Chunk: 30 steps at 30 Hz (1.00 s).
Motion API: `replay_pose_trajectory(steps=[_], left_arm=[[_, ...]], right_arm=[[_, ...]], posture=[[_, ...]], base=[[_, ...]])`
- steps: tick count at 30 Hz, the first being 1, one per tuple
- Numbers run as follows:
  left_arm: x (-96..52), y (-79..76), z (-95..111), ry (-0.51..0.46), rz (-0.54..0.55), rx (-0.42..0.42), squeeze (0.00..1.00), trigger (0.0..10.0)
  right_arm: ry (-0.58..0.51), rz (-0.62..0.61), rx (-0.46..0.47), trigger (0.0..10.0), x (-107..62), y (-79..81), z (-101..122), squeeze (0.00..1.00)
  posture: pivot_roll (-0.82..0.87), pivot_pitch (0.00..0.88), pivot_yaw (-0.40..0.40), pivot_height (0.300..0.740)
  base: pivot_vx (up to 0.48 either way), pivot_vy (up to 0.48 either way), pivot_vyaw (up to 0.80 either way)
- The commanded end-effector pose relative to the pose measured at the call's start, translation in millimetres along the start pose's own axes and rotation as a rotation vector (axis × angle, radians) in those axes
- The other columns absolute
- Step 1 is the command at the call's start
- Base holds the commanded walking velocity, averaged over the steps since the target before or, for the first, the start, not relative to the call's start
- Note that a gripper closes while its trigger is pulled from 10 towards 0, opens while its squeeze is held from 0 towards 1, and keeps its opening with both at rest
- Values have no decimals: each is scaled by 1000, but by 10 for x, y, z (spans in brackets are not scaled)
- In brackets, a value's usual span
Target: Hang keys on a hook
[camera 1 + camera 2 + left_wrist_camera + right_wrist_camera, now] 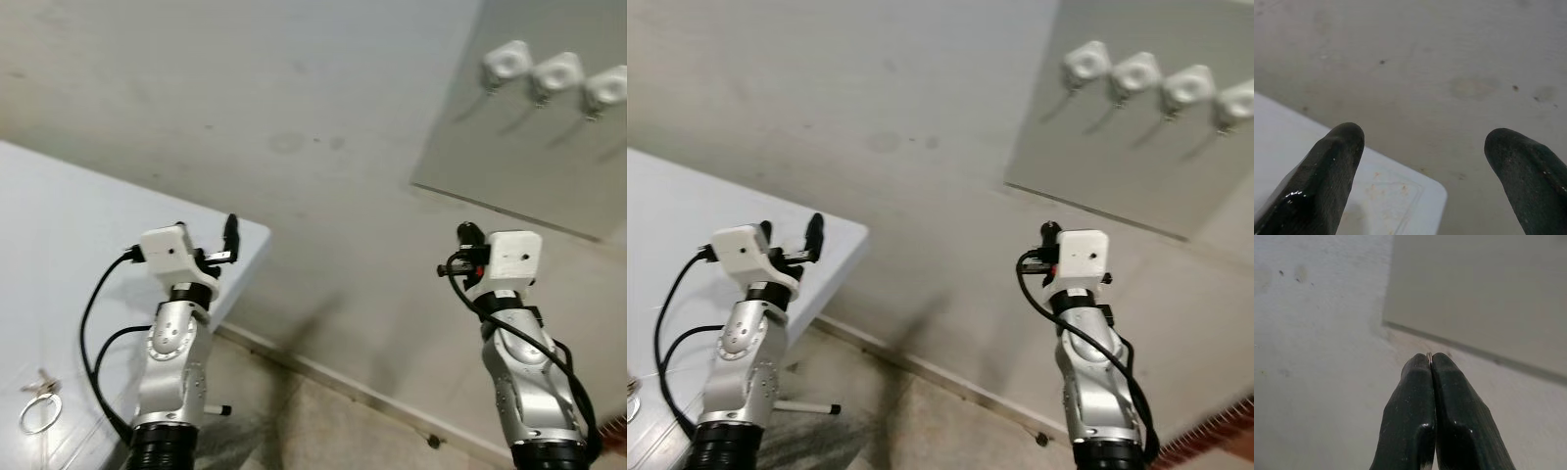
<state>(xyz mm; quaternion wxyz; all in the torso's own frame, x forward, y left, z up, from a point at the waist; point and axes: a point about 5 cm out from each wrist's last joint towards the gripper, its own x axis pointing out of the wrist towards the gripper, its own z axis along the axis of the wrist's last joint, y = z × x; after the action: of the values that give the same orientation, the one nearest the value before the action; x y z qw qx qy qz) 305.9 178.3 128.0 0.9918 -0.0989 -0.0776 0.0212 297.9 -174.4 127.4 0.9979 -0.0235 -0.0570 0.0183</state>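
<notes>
Two silver arms rise from the bottom edge of the head views toward a pale, stained plaster wall [294, 117]. At the left of the frame, the left gripper [206, 245] is raised over the rounded corner of the white counter [78, 225], its black fingers [1327, 181] spread wide with nothing between them; the left wrist view shows that corner below them and bare wall ahead. At the right of the frame, the right gripper [1431, 363] points up at the wall with its fingers pressed tightly together. A thin sliver of metal [1429, 356] shows at the tips in the right wrist view, too small to tell what it is.

At the lower left of the left eye view, a metal key ring with keys [39, 406] lies flat on the counter, near its front edge and well apart from both grippers. At the upper right, a grey rectangular panel [519, 157] is fixed to the wall, carrying a row of white round hooks [558, 73] near its top. The panel's lower edge runs just above the right gripper, with open wall between them. Between the two arms lies bare wall, its baseboard, and a strip of mottled floor [323, 431].
</notes>
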Motion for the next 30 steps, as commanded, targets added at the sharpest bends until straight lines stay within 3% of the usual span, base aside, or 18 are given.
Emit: replay_pose_trajectory(steps=[1,30], left_arm=[[13,-71,-5,8,-21,-3,0,10000],[18,-81,-6,11,-28,3,0,10000]], right_arm=[[-18,-15,-9,10000,12,-55,57,0],[-17,-12,-9,10000,12,-47,51,0]], posture=[[20,0,-49,740],[18,0,-46,740]], base=[[0,0,-769],[0,0,-769]])
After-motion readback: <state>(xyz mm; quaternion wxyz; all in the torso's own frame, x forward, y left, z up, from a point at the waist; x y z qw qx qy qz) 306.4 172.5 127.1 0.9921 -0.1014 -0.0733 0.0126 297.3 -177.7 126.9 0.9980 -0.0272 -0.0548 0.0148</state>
